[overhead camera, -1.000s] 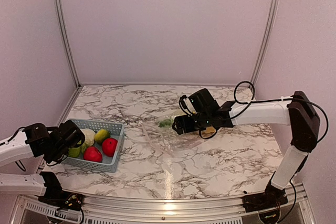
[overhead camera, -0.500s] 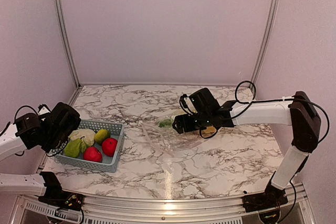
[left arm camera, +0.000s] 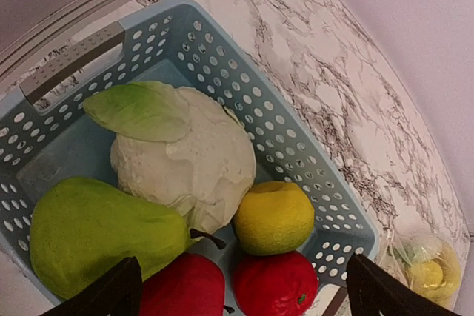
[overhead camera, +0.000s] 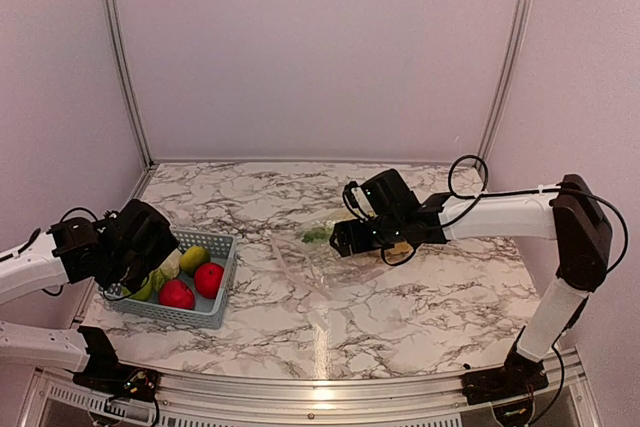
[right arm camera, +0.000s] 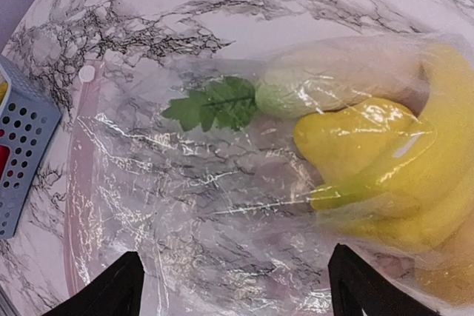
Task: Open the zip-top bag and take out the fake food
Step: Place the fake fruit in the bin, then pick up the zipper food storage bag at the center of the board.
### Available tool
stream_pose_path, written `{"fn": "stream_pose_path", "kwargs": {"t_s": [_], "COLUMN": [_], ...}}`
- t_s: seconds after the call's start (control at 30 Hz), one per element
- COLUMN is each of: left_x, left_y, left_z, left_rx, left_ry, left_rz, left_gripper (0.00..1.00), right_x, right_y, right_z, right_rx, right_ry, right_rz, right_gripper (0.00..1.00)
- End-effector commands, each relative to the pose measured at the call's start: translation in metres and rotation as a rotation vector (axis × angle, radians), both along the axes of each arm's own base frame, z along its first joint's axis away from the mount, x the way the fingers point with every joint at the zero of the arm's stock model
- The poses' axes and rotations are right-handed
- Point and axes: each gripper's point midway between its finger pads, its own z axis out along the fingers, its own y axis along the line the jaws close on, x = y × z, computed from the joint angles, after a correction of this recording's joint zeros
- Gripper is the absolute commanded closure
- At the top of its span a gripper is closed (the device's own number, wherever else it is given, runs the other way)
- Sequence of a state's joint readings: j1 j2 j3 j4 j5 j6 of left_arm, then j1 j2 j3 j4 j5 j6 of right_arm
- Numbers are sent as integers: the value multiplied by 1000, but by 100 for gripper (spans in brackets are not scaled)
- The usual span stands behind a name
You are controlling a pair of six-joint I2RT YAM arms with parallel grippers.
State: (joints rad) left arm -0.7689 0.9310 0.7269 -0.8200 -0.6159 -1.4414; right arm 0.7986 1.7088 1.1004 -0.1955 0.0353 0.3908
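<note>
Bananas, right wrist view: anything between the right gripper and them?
Yes. The bag wraps the bananas and the leafy vegetable beside them, so its clear plastic lies between them and the open right gripper above. Nothing else is in the way. Whether the bag is open cannot be told.

No legible text or labels anywhere.

Your left arm (overhead camera: 30, 272) comes in low from the left edge, its white forearm nearly level and the black wrist bent downward. The left pincer (left arm camera: 244, 290) looks down, and its 2 fingers (left arm camera: 111, 290) stand wide apart with nothing held between them. Your right arm (overhead camera: 500, 215) rises from its base, folds at the elbow and stretches leftward toward the middle. The right pincer (right arm camera: 235, 286) also faces down, jaws spread wide and not clamped.
</note>
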Motion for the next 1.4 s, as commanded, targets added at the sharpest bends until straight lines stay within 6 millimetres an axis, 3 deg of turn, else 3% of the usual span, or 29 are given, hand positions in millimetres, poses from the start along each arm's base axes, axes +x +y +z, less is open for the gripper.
{"fn": "stream_pose_path", "kwargs": {"t_s": [0.0,0.33,0.6,0.8,0.93,1.23,1.37], "left_x": [-2,-4,15,36,52,69,70], "left_y": [0,41,33,5,-28,-107,-126], "left_z": [-22,-43,4,41,56,51,47], "left_rx": [-2,92,121,102,54,-76,-97], "left_ry": [32,66,-37,-118,-162,-168,-163], "left_rz": [12,108,33,-122,-261,-503,-546], "left_gripper": [1,1,1,1,2,4,4], "right_x": [-3,-4,-3,-2,0,-4,-9], "right_y": [0,-2,-2,-3,-1,30,51], "right_z": [9,8,13,18,22,34,29], "right_rx": [6,0,3,2,-5,-33,-66], "right_ry": [-15,-13,-23,-30,-34,-62,-60], "right_rz": [-1,-2,-4,-8,0,58,97], "right_gripper": [16,16,16,16,18,28,38]}}
